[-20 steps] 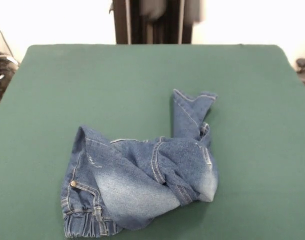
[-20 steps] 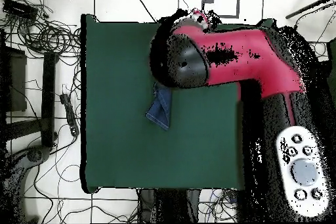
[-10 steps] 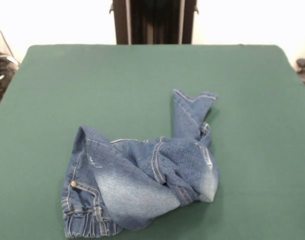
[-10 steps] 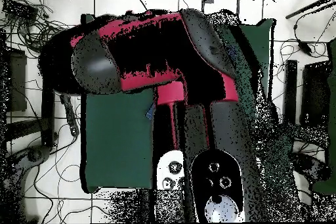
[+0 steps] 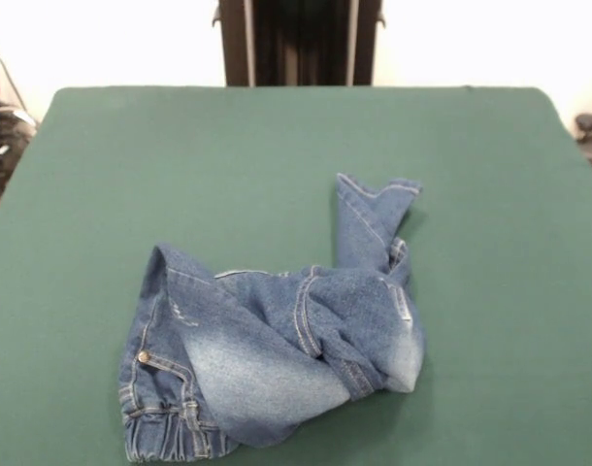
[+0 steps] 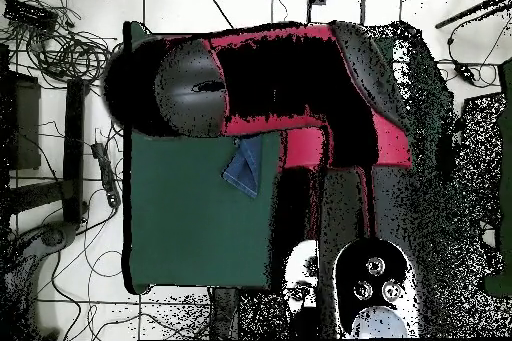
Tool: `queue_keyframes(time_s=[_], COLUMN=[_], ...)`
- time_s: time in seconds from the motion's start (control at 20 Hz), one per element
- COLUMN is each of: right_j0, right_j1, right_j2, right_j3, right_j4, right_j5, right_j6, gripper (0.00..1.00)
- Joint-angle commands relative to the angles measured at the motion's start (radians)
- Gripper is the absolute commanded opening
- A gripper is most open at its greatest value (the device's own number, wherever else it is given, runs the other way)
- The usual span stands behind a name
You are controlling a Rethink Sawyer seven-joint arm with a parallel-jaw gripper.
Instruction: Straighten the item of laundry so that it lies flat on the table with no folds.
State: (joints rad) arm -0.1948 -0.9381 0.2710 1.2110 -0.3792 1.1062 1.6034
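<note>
the jeans [image 5: 277, 345] lie crumpled on the table [image 5: 277, 146], toward its near edge in the front view and a little left of its middle. they are not flat: the cloth is bunched and folded over itself. the gathered waistband [image 5: 170, 439] sits at the jeans' lower left, right at the picture's bottom edge, with the brass button [image 5: 143, 357] just above it. a faded pale patch spreads across the middle of the jeans. one leg is folded across the heap, its hem at the jeans' right side. the other leg [image 5: 374, 218] sticks out from the heap toward the table's far side, its cuff open and wrinkled.

in the overhead view the red and black arm [image 6: 290, 82] stretches across the table and covers most of the jeans; only a small blue corner [image 6: 243, 169] shows below it. the gripper is not seen in either view, so i cannot tell how its fingers stand.
</note>
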Motion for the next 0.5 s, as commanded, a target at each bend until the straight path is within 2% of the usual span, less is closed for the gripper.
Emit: queue_keyframes(time_s=[0.05,0.5], right_j0=[-0.01,-0.013], right_j1=[0.117,0.133], right_j2=[-0.029,-0.044], right_j3=[0.16,0.172], right_j4=[0.049,0.055], right_j5=[-0.029,-0.078], right_j6=[0.183,0.154], gripper=[1.0,1.0])
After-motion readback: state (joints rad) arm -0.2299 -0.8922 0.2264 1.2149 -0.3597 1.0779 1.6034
